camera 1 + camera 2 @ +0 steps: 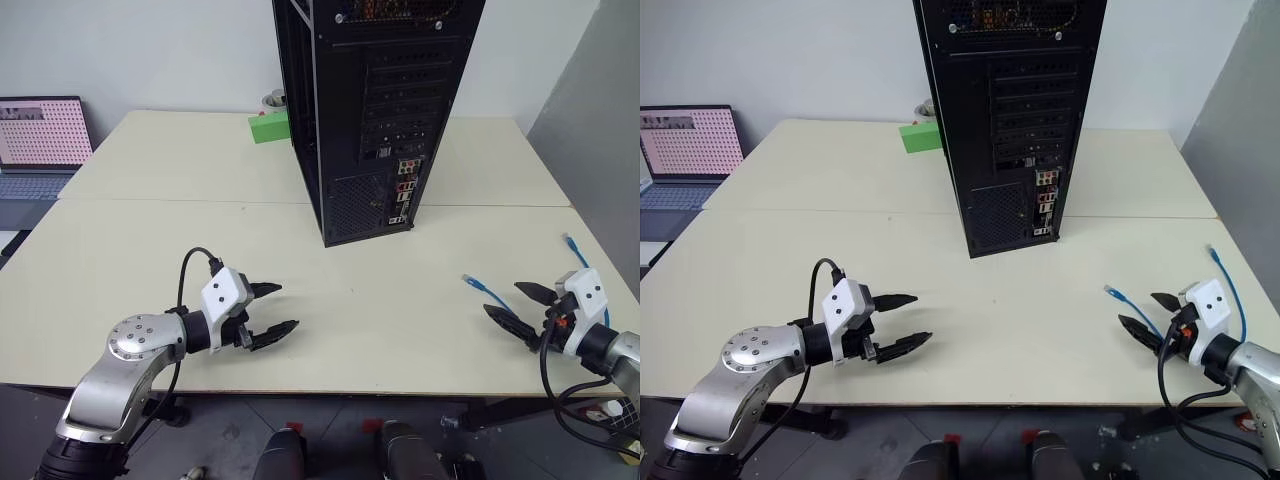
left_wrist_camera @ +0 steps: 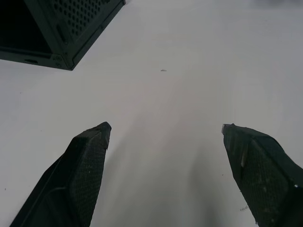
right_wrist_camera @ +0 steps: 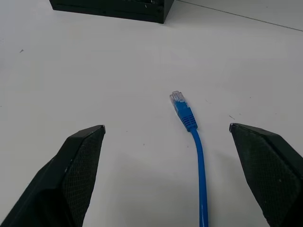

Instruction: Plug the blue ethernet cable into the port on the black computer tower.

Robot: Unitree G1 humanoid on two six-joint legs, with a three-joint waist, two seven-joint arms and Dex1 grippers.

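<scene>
The black computer tower (image 1: 370, 110) stands upright at the back middle of the cream table (image 1: 180, 230), its rear facing me. The port sits somewhere in the cluster of small connectors (image 1: 404, 190) low on that rear panel; I cannot single it out. The blue ethernet cable (image 3: 196, 142) lies on the table at the right, its clear plug (image 1: 468, 280) pointing toward the tower. My right gripper (image 1: 501, 299) is open just behind that plug, one finger on each side of the cord, touching nothing. My left gripper (image 1: 288, 306) is open and empty over the table's front left.
A small green box (image 1: 268, 126) sits beside the tower's far left. An open laptop (image 1: 40, 140) stands at the far left on another surface. A grey panel (image 1: 600, 120) rises beside the table on the right. The cable's second plug (image 1: 568, 240) lies near the right edge.
</scene>
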